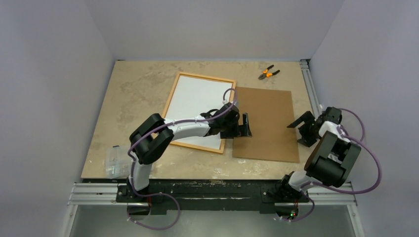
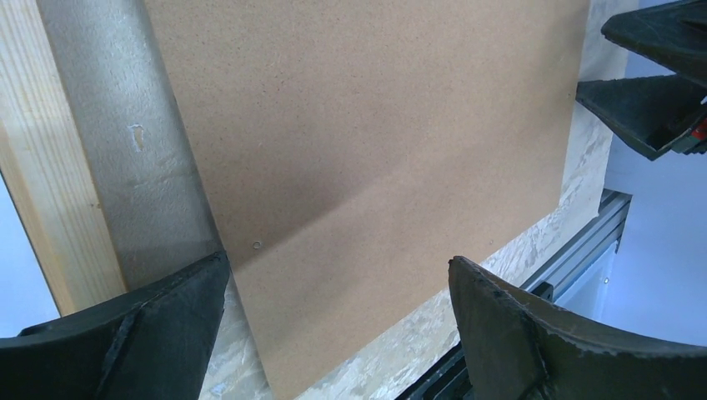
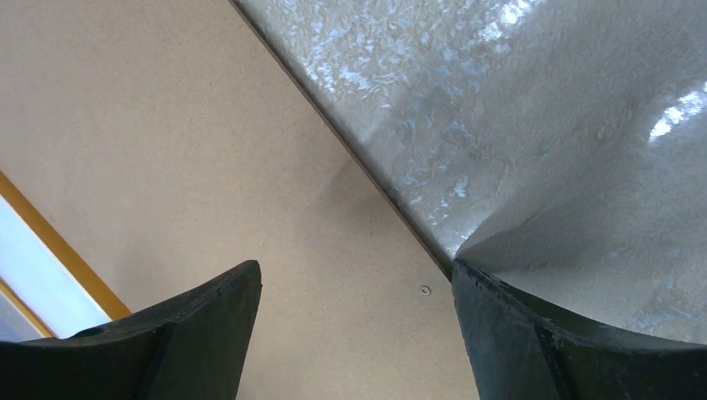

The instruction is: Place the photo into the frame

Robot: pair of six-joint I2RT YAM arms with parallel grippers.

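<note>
The frame (image 1: 200, 111) lies flat at the table's centre-left, with a thin orange-wood border around a plain white surface. Its edge shows in the left wrist view (image 2: 42, 183) and in the right wrist view (image 3: 62, 250). The photo's printed picture shows in no view. The brown backing board (image 1: 269, 123) lies flat just right of the frame, also in the left wrist view (image 2: 375, 125) and the right wrist view (image 3: 167, 125). My left gripper (image 1: 243, 126) (image 2: 338, 267) is open and empty over the board's left edge. My right gripper (image 1: 300, 129) (image 3: 354, 271) is open and empty over the board's right edge.
Orange-handled pliers (image 1: 268, 73) lie at the back, behind the board. A clear plastic packet (image 1: 116, 160) lies at the front left corner. Metal rails (image 1: 311, 89) run along the right and near edges of the marbled table (image 1: 138, 89). Walls enclose three sides.
</note>
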